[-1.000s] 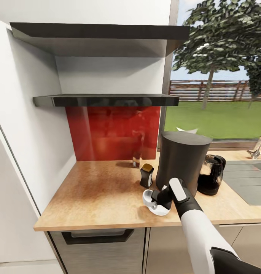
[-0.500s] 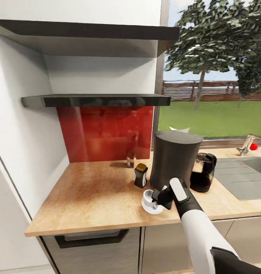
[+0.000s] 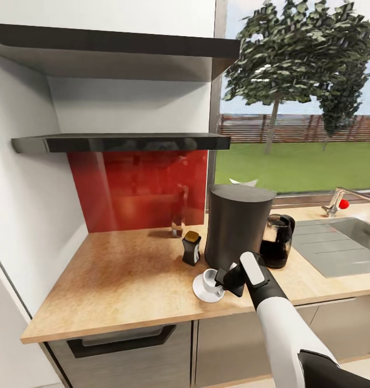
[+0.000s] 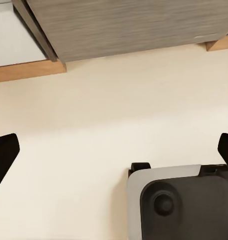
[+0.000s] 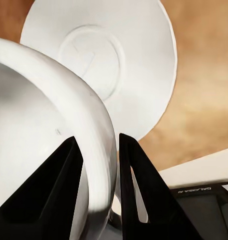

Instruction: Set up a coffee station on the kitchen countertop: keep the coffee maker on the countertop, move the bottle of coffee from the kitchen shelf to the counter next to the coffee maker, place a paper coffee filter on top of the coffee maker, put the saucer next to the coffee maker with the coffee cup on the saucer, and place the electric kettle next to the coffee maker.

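Observation:
The dark coffee maker (image 3: 236, 229) stands on the wooden kitchen countertop (image 3: 115, 280). A white edge of the paper coffee filter (image 3: 242, 182) peeks over the maker's top. The bottle of coffee (image 3: 191, 248) stands just left of the maker, and the glass electric kettle (image 3: 275, 241) is close on its right. In front of the maker lies the white saucer (image 3: 200, 292) (image 5: 101, 60). The coffee cup (image 3: 211, 279) (image 5: 39, 125) is over it, with my right gripper (image 3: 223, 280) (image 5: 98, 185) shut on its wall. I cannot tell whether the cup touches the saucer. My left gripper (image 4: 114, 150) hangs open above the floor. The kitchen shelf (image 3: 120, 142) is bare.
A steel sink (image 3: 341, 242) with a faucet (image 3: 336, 200) is inset at the counter's right. A small clear glass item (image 3: 178, 223) stands against the red backsplash. A thicker dark slab (image 3: 115, 46) hangs above the shelf. Grey cabinet fronts (image 4: 128, 25) and the robot's base (image 4: 178, 202) lie below my left gripper.
The camera has moved, so the counter scene slid left in the picture. The held cup went from the saucer's left edge to over its middle.

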Controlling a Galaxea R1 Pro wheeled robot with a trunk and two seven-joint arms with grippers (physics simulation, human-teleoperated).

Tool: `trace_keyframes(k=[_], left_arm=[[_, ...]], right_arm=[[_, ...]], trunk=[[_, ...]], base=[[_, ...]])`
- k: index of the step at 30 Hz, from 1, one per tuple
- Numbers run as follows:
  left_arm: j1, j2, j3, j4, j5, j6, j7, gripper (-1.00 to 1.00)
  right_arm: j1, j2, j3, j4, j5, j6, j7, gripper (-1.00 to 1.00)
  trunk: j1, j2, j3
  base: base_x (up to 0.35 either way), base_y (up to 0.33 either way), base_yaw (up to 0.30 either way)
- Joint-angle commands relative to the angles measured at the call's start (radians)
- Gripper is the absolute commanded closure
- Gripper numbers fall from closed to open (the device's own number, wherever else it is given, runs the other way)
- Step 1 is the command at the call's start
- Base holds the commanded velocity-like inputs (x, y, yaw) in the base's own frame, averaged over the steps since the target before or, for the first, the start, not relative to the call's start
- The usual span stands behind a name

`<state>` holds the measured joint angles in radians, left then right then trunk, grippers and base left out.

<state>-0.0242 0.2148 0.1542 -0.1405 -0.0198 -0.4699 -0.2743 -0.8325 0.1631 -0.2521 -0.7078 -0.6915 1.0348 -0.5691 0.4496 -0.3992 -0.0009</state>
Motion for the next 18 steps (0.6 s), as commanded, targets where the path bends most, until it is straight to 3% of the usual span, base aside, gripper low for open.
trace_keyframes(k=[1,9,18], left_arm=[[0.000,0.000,0.008,0.001,-0.002,-0.001,-0.008,-1.00],[0.000,0.000,0.007,0.001,-0.002,-0.001,-0.008,-1.00],[0.000,0.000,0.007,0.001,-0.002,-0.002,-0.008,-1.00]], right_arm=[[0.000,0.001,-0.004,-0.001,-0.011,0.001,-0.010,1.00],[0.000,0.001,-0.004,0.017,-0.010,-0.001,-0.011,1.00],[0.000,0.000,-0.006,0.047,-0.010,-0.004,-0.010,1.00]], trunk=[[0.000,-0.001,0.000],[0.000,-0.001,0.000],[0.000,-0.001,0.000]], base=[[0.006,0.000,-0.003],[0.106,0.000,-0.001],[0.013,0.000,0.000]])
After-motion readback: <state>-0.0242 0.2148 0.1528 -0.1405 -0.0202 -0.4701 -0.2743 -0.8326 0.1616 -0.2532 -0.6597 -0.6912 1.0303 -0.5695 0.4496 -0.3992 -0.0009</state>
